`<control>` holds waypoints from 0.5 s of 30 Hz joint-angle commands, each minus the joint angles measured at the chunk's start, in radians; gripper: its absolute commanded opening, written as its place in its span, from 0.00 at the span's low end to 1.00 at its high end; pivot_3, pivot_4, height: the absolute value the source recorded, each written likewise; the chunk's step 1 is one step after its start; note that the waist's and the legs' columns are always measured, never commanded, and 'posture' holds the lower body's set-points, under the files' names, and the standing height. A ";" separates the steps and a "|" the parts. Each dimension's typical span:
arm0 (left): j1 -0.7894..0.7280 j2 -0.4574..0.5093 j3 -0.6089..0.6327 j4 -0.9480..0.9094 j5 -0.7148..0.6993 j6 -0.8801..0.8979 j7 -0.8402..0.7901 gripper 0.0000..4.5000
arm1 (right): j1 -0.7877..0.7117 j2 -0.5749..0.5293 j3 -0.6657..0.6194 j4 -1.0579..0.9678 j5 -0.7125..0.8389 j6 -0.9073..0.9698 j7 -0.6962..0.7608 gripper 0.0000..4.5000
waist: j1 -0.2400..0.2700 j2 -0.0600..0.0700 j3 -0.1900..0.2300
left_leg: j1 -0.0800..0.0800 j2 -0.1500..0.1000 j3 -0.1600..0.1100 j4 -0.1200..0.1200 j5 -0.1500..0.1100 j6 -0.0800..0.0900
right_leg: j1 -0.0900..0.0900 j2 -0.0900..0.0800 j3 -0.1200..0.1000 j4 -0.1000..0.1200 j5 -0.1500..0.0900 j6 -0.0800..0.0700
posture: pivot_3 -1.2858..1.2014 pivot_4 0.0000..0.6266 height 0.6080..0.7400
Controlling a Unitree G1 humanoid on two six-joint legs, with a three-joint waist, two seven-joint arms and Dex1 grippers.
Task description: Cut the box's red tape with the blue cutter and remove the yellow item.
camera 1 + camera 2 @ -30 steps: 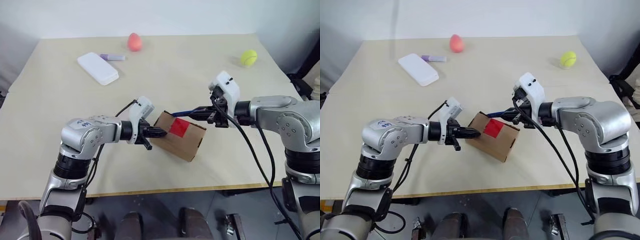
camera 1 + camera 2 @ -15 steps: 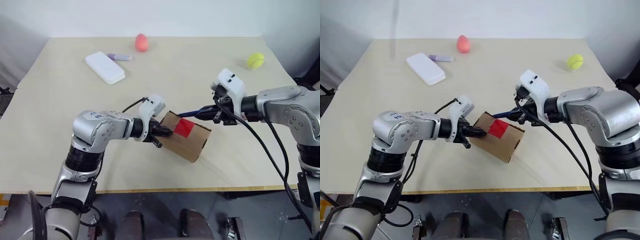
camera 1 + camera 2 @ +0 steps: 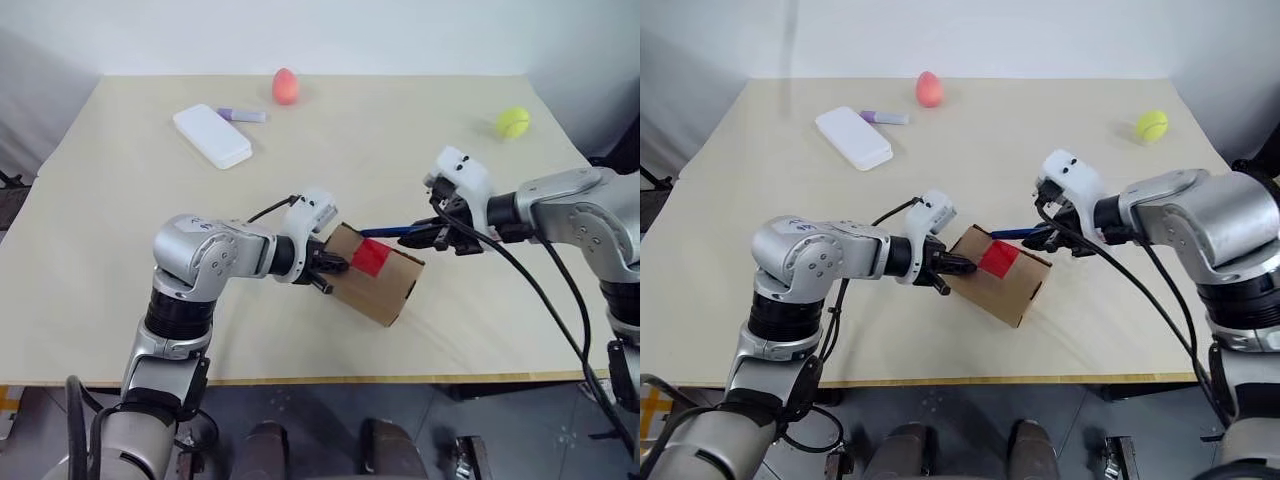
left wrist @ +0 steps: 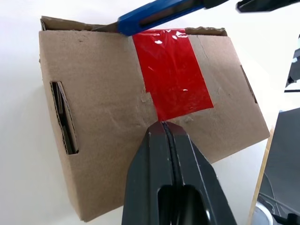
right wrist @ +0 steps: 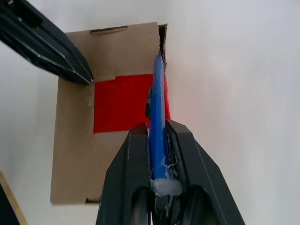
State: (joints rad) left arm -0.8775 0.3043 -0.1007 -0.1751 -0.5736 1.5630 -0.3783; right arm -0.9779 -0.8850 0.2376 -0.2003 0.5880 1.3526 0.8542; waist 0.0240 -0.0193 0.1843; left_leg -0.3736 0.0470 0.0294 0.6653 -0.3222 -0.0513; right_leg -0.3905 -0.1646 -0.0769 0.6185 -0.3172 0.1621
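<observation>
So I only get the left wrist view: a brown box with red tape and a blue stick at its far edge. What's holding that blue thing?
Observer: The robot's right arm. Its jaws are shut on the blue cutter, which the right wrist view shows plainly.
Operator: What is the box sitting on?
Observer: The box is on a pale table, toward its near side.
Operator: Anything else on that table?
Observer: Along the far side there are a white case, a purple marker, a pink egg-shaped thing and a tennis ball.
</observation>
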 commanded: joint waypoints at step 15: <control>0.022 -0.028 -0.017 0.077 0.057 0.018 0.044 0.00 | 0.003 -0.160 0.079 -0.052 0.006 -0.016 0.188 0.04 | 0.006 0.000 0.000 | 0.000 0.000 0.000 0.000 0.000 0.000 | 0.001 0.000 0.000 -0.002 0.000 0.001 | 0.52 0.24 1.00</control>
State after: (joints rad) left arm -0.8788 0.2774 -0.0864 -0.1487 -0.5688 1.5623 -0.3769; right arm -0.9828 -1.0253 0.3007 -0.2221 0.5749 1.3316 0.9955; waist 0.0301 -0.0194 0.1843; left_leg -0.3740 0.0469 0.0294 0.6658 -0.3224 -0.0510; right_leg -0.3896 -0.1646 -0.0769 0.6166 -0.3168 0.1629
